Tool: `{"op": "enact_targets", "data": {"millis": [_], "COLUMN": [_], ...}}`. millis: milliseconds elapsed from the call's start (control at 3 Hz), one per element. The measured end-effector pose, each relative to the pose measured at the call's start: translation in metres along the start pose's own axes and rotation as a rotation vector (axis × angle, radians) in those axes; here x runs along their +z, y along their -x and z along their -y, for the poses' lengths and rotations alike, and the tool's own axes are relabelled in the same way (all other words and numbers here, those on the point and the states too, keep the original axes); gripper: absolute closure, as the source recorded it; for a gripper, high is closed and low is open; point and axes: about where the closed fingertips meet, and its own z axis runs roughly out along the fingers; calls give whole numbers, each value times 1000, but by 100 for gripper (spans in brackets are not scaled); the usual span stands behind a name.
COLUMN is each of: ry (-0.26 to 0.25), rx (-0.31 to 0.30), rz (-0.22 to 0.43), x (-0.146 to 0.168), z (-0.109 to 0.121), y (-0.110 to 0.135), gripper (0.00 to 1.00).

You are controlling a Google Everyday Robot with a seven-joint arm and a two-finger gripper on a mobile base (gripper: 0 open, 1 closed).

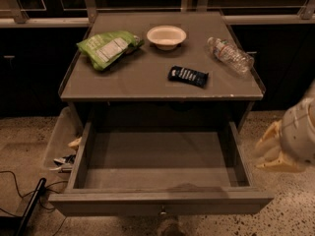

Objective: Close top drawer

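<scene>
1. The gripper (pixel 271 152) hangs just right of the pulled-out top drawer (pixel 123 203), close to its right wall but apart from it.
2. Left of the gripper, the drawer's inside is open room.
3. Below the gripper is bare floor (pixel 290 208).
4. Far left of the gripper, past the drawer, a clear bin (pixel 54 141) blocks the floor.

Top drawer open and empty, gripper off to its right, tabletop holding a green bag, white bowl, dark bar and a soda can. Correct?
Not a soda can: the camera view shows a clear plastic bottle lying on its side. The rest holds: top drawer open and empty, gripper to its right.
</scene>
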Motion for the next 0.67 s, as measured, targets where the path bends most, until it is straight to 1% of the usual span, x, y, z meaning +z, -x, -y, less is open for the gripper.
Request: {"op": "enact_targets", "data": {"millis": [333, 667], "ry": [18, 17], "rx": [-2, -2], "rz": [-1, -1], "x": [9, 9], "z": [-7, -7], "y": [-5, -4], "gripper": [89, 100]}}
